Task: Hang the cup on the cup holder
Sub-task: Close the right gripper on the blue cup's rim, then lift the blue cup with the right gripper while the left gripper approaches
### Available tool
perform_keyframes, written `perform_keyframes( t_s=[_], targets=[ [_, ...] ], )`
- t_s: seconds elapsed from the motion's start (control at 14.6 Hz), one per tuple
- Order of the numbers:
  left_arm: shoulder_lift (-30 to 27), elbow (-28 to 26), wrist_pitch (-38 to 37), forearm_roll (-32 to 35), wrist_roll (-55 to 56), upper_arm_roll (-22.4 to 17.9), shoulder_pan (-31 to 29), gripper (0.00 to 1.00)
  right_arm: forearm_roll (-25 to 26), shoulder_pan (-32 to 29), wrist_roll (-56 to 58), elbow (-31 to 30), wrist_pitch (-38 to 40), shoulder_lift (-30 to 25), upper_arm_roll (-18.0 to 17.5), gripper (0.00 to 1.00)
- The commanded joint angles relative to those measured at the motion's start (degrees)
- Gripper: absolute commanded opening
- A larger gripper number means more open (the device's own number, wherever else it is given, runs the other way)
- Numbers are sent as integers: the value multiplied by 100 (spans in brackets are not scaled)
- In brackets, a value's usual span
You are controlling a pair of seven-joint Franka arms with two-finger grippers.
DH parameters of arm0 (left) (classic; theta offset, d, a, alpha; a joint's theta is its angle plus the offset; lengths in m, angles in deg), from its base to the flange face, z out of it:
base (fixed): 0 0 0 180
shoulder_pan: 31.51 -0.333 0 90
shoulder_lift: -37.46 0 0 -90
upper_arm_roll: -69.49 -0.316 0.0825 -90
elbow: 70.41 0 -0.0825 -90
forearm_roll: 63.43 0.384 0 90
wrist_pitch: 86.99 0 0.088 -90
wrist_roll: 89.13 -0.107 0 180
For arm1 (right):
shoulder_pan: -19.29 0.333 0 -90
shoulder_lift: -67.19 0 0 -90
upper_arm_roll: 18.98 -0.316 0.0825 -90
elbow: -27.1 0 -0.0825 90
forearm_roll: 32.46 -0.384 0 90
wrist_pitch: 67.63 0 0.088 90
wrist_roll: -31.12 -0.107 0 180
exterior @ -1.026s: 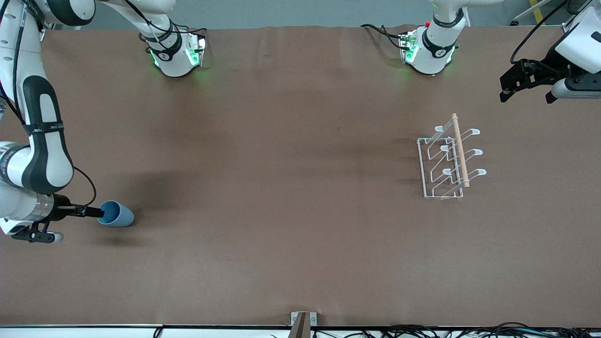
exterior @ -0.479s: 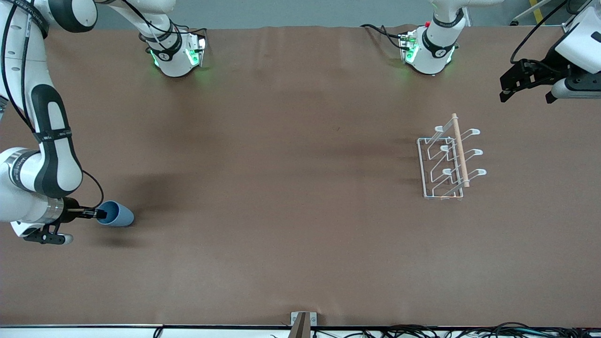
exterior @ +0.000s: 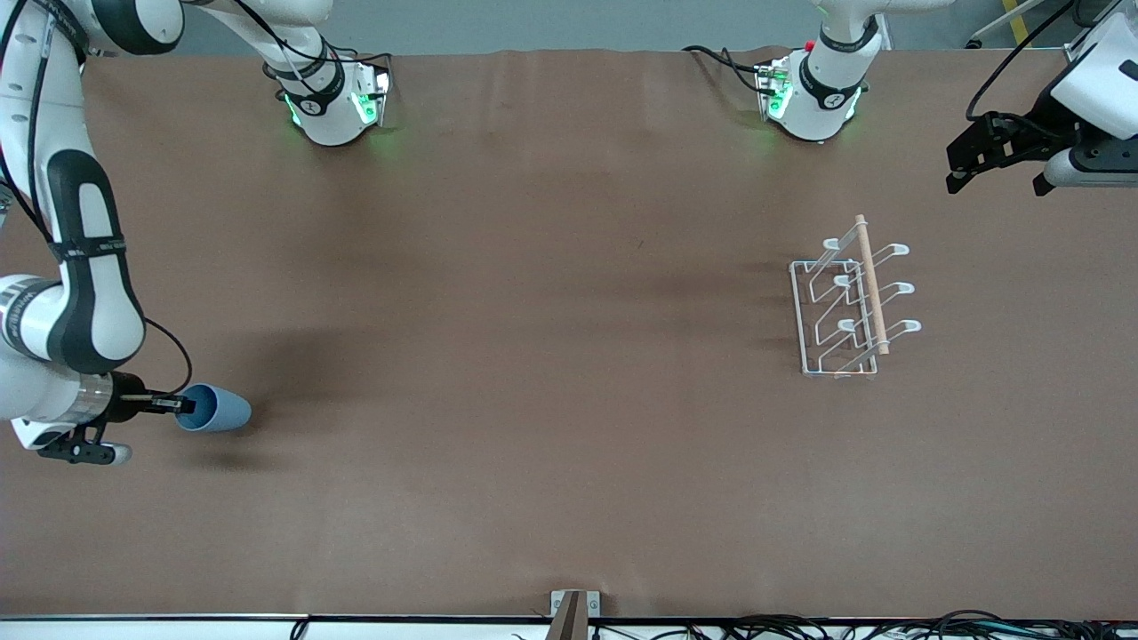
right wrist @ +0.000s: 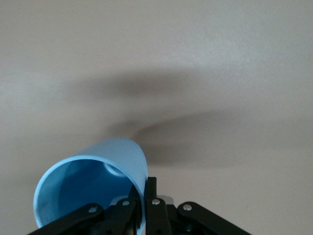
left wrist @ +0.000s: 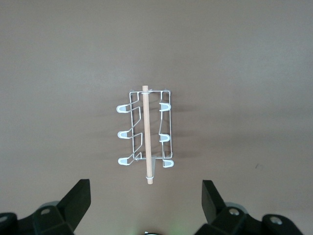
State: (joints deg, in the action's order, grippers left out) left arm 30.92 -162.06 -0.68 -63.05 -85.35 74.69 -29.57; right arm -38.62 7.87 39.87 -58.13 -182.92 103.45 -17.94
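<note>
R gripper [exterior: 182, 406] sitting at lower left of front frame, jaws clamping the rim of small light-blue plastic tumbler cup [exterior: 216, 410], one finger inside, one outside; cup upright w/ mouth toward the gripper. White wire cup holder w/ looped pegs + light wooden rod [exterior: 845, 307] standing at mid-right of frame on brown table [exterior: 533, 356], well apart from cup. L gripper [exterior: 996, 169] waiting at upper right, jaws spread wide, holding nothing.

Matt brown table, smooth blue cup, white wire rack.
Cup [exterior: 213, 409], lower left, looks like smooth plastic; rack [exterior: 840, 307], at right, is white-coated wire with a pale wooden rod [exterior: 871, 284]; table cover [exterior: 533, 356] reads matt, faintly creased.
</note>
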Motion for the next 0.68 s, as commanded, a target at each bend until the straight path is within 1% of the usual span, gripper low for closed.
perform_keyframes(
  t_s=[0.0,0.14,0.21,0.34,0.55,0.62],
  targets=[
    [38,104,-88,-81,-36,16,-53,100,-122,227,66,-187,532,-742,-25,3],
    [47,104,-88,-81,-36,25,-53,100,-235,456,31,-187,919,-1084,-130,3],
    [47,104,-88,-81,-36,16,-53,100,-480,517,31,-196,1225,-1225,-183,2],
    [47,104,-97,-81,-36,16,-53,100,-1182,597,39,-196,1605,-1428,-262,2],
    [47,104,-97,-81,-36,16,-53,100,-2210,1035,-22,-179,2185,-1692,-253,0],
    [47,104,-97,-90,-53,25,-62,100,-2475,1167,-126,-187,2282,-1762,-262,0]
  ],
)
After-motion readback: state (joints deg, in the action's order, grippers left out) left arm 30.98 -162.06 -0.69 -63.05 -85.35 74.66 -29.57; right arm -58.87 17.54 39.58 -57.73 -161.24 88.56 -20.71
